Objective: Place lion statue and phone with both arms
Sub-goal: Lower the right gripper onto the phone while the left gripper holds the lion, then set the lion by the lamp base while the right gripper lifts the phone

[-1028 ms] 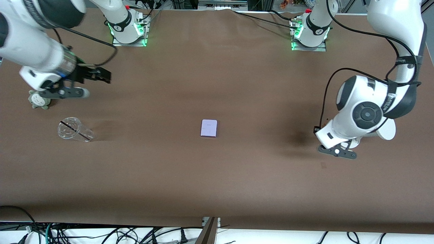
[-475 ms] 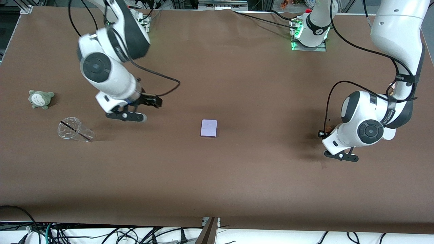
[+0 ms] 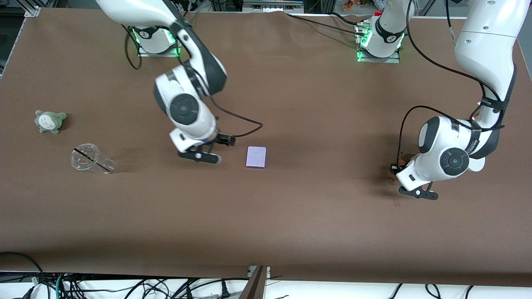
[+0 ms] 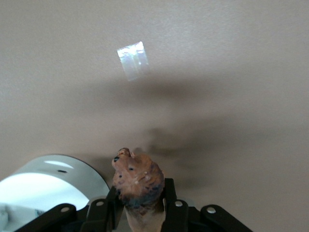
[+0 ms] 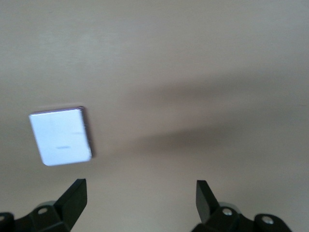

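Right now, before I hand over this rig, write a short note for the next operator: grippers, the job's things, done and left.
Left gripper: jaws shut on the lion statue, held over the table at the left arm's end.
Right gripper: jaws open, holding nothing, just beside the phone.
Phone: flat on the table near its middle, untouched.
Done: lion picked up.
Left: grasp the phone, then place both.
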Available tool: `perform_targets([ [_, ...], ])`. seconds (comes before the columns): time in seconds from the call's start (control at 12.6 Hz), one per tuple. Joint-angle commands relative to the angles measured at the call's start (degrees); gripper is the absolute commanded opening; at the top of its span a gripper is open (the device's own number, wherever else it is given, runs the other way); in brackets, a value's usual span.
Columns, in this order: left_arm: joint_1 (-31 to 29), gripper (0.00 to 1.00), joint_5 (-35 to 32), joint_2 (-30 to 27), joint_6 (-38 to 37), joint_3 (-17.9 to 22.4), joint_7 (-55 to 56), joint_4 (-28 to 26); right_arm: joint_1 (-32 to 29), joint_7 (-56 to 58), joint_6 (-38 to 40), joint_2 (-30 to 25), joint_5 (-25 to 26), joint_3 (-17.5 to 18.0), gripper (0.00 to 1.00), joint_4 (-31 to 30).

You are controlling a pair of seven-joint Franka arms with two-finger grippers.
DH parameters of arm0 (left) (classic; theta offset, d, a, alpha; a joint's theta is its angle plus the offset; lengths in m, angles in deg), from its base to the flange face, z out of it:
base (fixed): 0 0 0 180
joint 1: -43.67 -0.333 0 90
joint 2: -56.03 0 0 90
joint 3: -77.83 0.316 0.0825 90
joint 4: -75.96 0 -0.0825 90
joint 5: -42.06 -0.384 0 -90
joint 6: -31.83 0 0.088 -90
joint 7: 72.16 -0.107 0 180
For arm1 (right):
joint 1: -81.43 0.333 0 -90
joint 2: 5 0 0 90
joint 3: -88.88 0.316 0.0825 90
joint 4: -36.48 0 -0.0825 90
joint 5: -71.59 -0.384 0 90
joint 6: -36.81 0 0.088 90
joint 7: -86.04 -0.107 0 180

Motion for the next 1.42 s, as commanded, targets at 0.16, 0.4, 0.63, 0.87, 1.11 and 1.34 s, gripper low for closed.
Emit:
perform_targets([
  [0.16,-1.33,0.12,-0.17,0.27,1.32,-0.48,-2.37,-0.42,3.63,0.43,-7.33,9.26,0.03,-0.54,1.00,6.79],
  [0.4,-0.98,0.12,0.00,0.53,1.23,-0.74,-1.85,-0.60,6.10,0.79,-13.75,12.61,0.21,-0.54,1.00,6.97],
  [0.63,-0.89,0.12,0.62,0.97,1.32,-0.92,-1.67,-0.60,7.68,0.96,-16.76,14.98,2.05,-0.63,1.00,8.10],
  [0.87,-0.72,0.99,0.62,0.97,1.15,-0.92,-1.58,-0.60,8.30,0.87,-16.85,17.26,4.33,-0.63,1.00,9.69],
  [1.11,-0.54,1.00,0.62,0.09,0.27,-1.09,-1.93,-0.42,8.65,0.61,-17.28,18.94,5.66,-0.63,1.00,10.13],
  [1.34,-0.54,1.00,0.53,-3.93,-4.11,-1.88,-2.20,0.80,8.92,0.79,-20.45,19.99,5.92,-0.63,1.00,10.31],
])
